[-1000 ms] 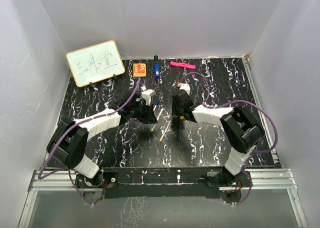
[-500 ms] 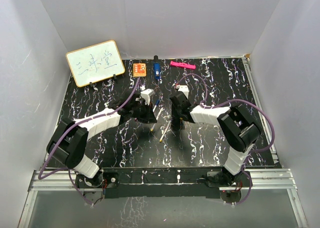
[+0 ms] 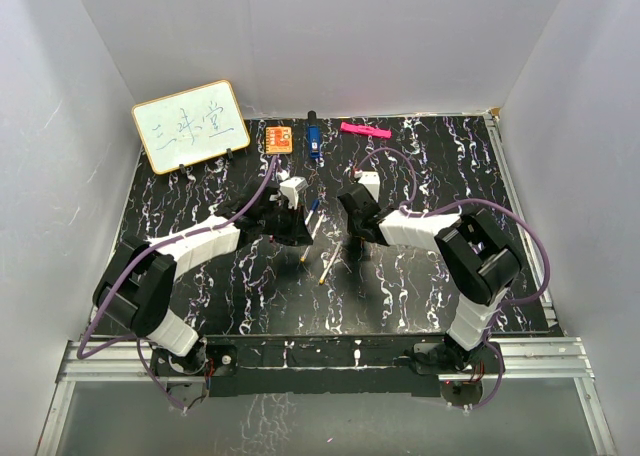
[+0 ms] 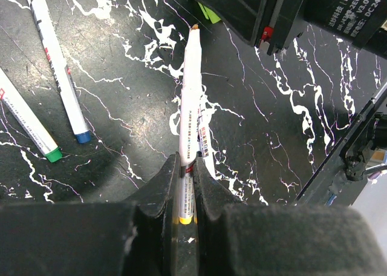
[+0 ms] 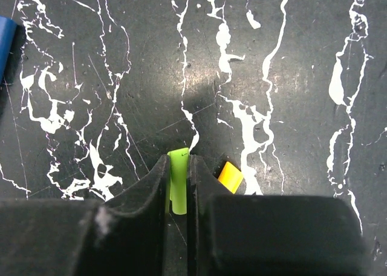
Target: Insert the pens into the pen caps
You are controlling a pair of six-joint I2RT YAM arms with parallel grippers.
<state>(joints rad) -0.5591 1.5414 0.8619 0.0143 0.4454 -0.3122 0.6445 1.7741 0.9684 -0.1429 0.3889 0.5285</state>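
Whiteboard [image 3: 190, 125], orange card [image 3: 279, 138], pink bar [image 3: 363, 130]

2 arms [image 3: 195, 241]: white shells, black joints | cables [image 3: 268, 183]: purple | fingers [image 4: 157, 188]: black

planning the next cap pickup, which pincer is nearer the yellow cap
Right. The right pincer, shut on the green cap, sits just beside the yellow cap. The left pincer is farther off, gripping a pen.

Left gripper [image 4: 186, 164], right gripper [image 5: 178, 167]: both clamped.
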